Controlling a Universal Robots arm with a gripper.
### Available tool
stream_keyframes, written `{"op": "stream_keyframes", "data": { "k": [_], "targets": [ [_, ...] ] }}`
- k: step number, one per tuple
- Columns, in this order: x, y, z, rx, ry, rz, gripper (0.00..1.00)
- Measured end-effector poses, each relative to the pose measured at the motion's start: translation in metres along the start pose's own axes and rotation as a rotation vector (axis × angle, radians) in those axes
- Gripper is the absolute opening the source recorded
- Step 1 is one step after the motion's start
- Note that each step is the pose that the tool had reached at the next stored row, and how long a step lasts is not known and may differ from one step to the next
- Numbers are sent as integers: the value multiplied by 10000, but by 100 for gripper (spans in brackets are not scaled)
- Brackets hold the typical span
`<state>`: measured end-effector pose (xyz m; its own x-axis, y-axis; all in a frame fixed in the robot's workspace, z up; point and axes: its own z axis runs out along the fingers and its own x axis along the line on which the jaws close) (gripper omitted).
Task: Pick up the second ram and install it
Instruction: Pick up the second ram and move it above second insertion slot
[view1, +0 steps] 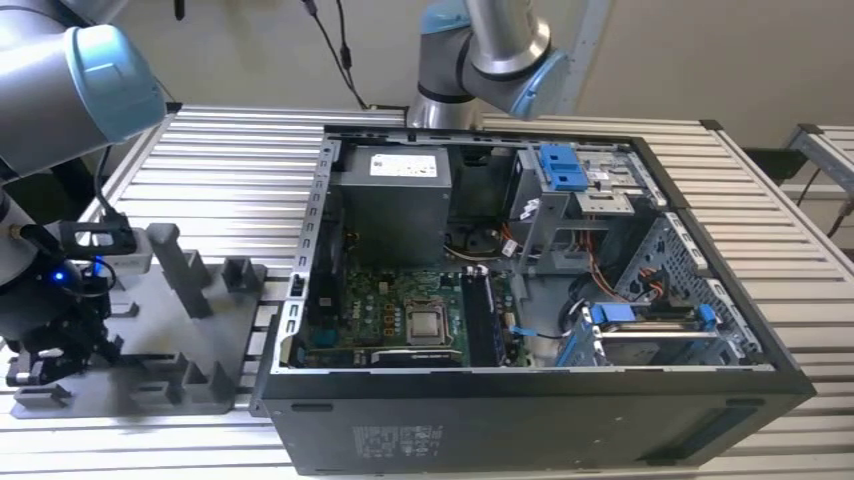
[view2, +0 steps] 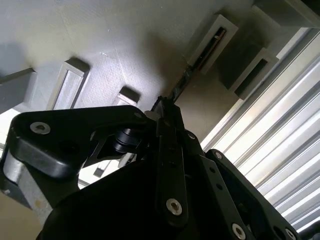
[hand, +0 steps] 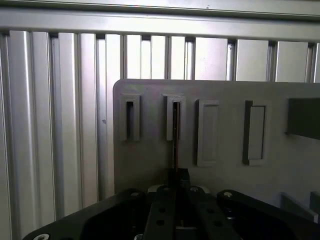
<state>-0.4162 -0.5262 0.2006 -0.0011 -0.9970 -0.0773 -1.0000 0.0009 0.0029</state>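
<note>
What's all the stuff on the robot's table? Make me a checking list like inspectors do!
Surface: slatted metal table, with a grey holder tray at the exterior view's left.
Job's things: the second ram is seen edge-on, its far end in a tray slot. An open computer case with its motherboard stands beside the tray.
Clutter: nothing seen.
Grippers: the gripper is low over the tray, closed on the ram.
Cables: black cables hang behind the table, and there are wires inside the case.
Surroundings: another robot arm stands behind the case, in front of a pale wall.
</note>
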Motion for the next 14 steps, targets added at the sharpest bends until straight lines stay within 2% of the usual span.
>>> {"op": "stream_keyframes", "data": {
  "k": [5,7,11,14],
  "targets": [
    [0,0,-2,3,-2,-1,13],
    [-2,0,-22,7,-1,-2,13],
    [-7,0,-96,27,-18,-3,13],
    [-17,1,-220,28,-23,-3,13]
  ]
}}
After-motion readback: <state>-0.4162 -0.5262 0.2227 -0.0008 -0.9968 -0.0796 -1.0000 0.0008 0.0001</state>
